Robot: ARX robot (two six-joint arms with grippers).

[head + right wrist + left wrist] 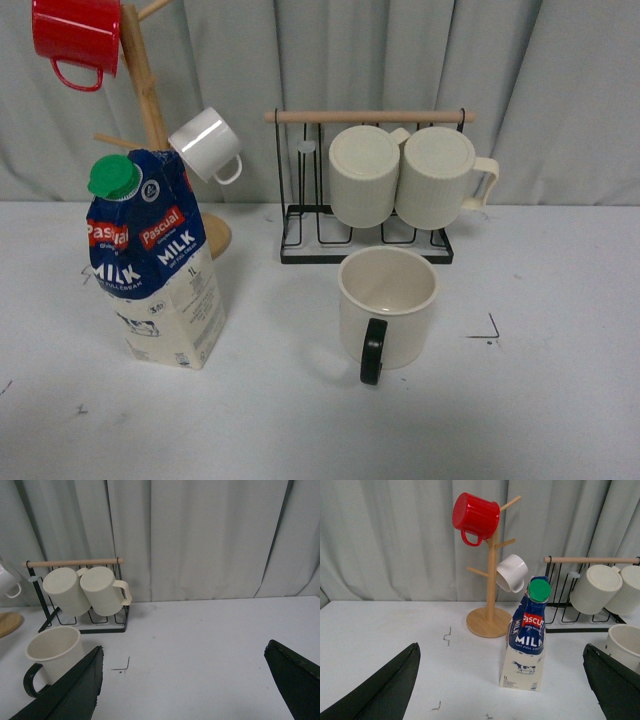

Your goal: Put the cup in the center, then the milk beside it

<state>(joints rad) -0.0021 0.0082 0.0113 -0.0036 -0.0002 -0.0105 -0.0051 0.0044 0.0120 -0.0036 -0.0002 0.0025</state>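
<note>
On the front view neither arm shows, so their pose is read from the wrist cameras alone. Both look roughly level across the table (300, 430) toward the curtain (560, 90). The left pincer (501, 652) has its two dark fingers (385, 690) spread wide with nothing between them but a view of the milk (160, 265) further off. The right pincer (185, 647) is spread just as wide and also grips nothing.

The cup (388, 310) stands upright near the middle of the table, just in front of the wire rack (365, 250), black handle toward the robot. The milk stands upright to its left, apart from it, in front of the mug tree (145, 90).

The carton hides part of the tree's round base. The red mug (75, 35) is cut by the frame's top edge. In the left wrist view the cup is cut off at the frame's edge; in the right wrist view a finger covers its lower part (the handle still shows). The small white mug (205, 143) hangs on the tree, and two ribbed mugs (365, 175) hang on the rack.

Open surface lies between carton and cup, in front of both, and to the cup's right around a small corner mark (488, 335).
</note>
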